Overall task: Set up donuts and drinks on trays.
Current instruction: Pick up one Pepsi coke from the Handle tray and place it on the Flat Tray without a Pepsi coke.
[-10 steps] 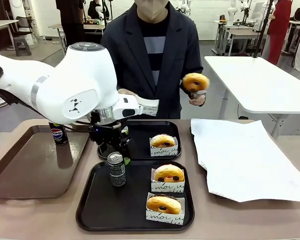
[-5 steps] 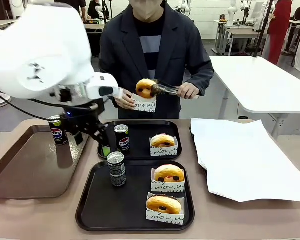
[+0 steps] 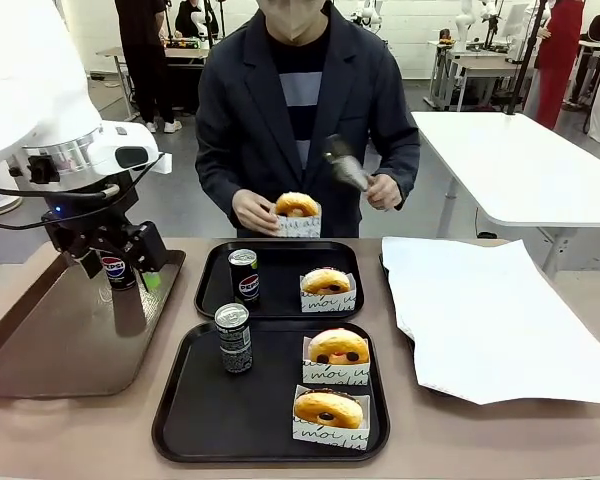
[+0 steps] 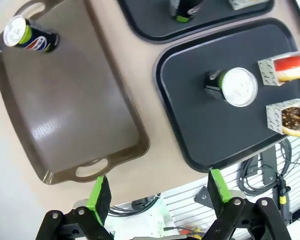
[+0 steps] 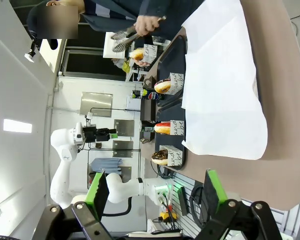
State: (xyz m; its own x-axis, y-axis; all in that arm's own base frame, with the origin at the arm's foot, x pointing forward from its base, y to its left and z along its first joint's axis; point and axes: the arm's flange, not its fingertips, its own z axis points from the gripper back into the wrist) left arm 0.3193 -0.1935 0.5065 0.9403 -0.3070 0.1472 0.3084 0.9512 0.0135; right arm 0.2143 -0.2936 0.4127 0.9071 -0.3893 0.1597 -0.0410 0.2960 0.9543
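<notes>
The left gripper point(image 3: 115, 262) is hanging with its jaws spread wide and nothing between them, over the far end of the long brown tray point(image 3: 60, 340), right by a black Pepsi can point(image 3: 116, 270) standing upright near that tray's far edge. From the wrist camera the green pads point(image 4: 99, 194) are standing well apart above the desk's near edge. The right gripper point(image 5: 155, 192) is also gaping wide and holding nothing, off beyond the white paper sheet point(image 3: 490, 315) that is covering the right end of the desk point(image 3: 580, 440). Two black trays are sitting in the middle, one behind the other. The far tray point(image 3: 280, 255) is carrying a second Pepsi can point(image 3: 244, 275) at its left side and a sleeved donut point(image 3: 326, 288) toward its right edge. The near tray point(image 3: 210, 420) is carrying a grey patterned can point(image 3: 233, 338) close to its far left corner and two sleeved donuts along its right edge, one golden point(image 3: 337, 357) and one with chocolate point(image 3: 327, 415) at the near right corner. Across the desk, a person's hand point(image 3: 252, 211) is holding another sleeved donut point(image 3: 297, 213) just above the far tray's far edge, while the other hand point(image 3: 383, 190) is gripping tongs point(image 3: 345, 165).
</notes>
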